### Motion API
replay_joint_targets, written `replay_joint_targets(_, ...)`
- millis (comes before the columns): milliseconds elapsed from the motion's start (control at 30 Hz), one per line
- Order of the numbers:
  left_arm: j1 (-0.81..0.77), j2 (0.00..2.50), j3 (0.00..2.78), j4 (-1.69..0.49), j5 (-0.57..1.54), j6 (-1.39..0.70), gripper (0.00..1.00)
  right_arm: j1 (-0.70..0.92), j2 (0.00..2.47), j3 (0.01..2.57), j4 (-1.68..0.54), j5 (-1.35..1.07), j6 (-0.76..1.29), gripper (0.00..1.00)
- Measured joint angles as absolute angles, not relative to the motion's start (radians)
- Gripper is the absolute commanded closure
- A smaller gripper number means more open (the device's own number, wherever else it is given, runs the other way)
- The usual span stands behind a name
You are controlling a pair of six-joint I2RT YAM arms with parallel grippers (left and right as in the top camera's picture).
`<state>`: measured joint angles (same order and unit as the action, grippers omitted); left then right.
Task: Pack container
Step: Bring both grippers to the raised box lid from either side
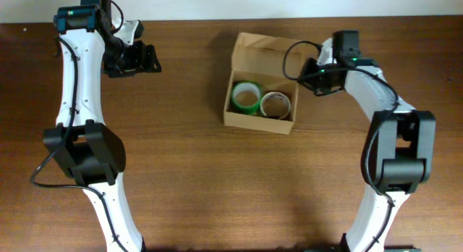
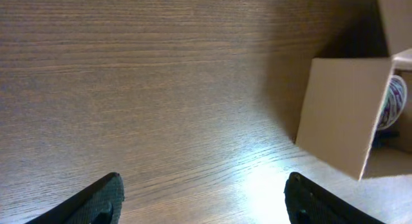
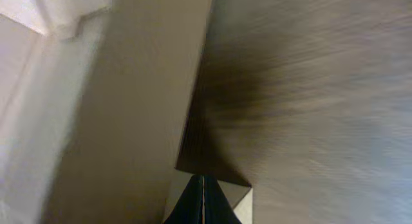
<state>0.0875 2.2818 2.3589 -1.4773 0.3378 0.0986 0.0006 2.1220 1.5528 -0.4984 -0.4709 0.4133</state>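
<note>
Brown wood-grain table point(image 1: 181, 172) runs under both arms, with a pale wall behind. The left gripper point(image 1: 143, 58) hangs over bare wood, its fingers spread and nothing between them. The container point(image 1: 257, 120) lies well off to their right, clear of them. It sits open, with the flap lid point(image 1: 257, 45) standing back at the far side. A green tape roll point(image 1: 246, 97) and a white tape roll point(image 1: 275, 103) lie flat side by side inside.

The right gripper point(image 1: 304, 73) has its fingers pressed together, tips at the box's right wall near the hinge. Whether they touch the cardboard I cannot tell.

As I judge the risks, a push from those closed tips could slide or twist the light box, since nothing braces it on the opposite side. A lid folded down by one arm alone could also spring back up.
</note>
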Motion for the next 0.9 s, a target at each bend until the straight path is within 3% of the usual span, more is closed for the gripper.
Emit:
replay_joint_targets(333,0.080,2.282,2.359,-1.429,0.347,0.096,0.21,-0.020,2.122,1.553,-0.463,-0.517,0.407,0.96)
replay_joint_targets(400,0.064,2.283,2.359,-1.396,0.381,0.090,0.34,-0.049,2.122,1.553,-0.463,-0.534,0.408,0.96)
replay_joint_targets(467,0.041,2.288,2.359,-1.367,0.420,0.087,0.61,-0.076,2.122,1.553,-0.464,-0.552,0.407,0.96)
replay_joint_targets(567,-0.016,2.317,2.359,-1.316,0.470,0.065,0.79,-0.106,2.122,1.553,-0.474,-0.576,0.407,0.96)
replay_joint_targets(767,-0.104,2.432,2.359,-1.207,0.629,0.016,0.95,-0.114,2.122,1.553,-0.471,-0.662,0.392,0.96)
replay_joint_targets(900,-0.105,2.520,2.359,-1.140,0.800,-0.028,0.94,-0.115,2.122,1.553,-0.465,-0.748,0.390,0.96)
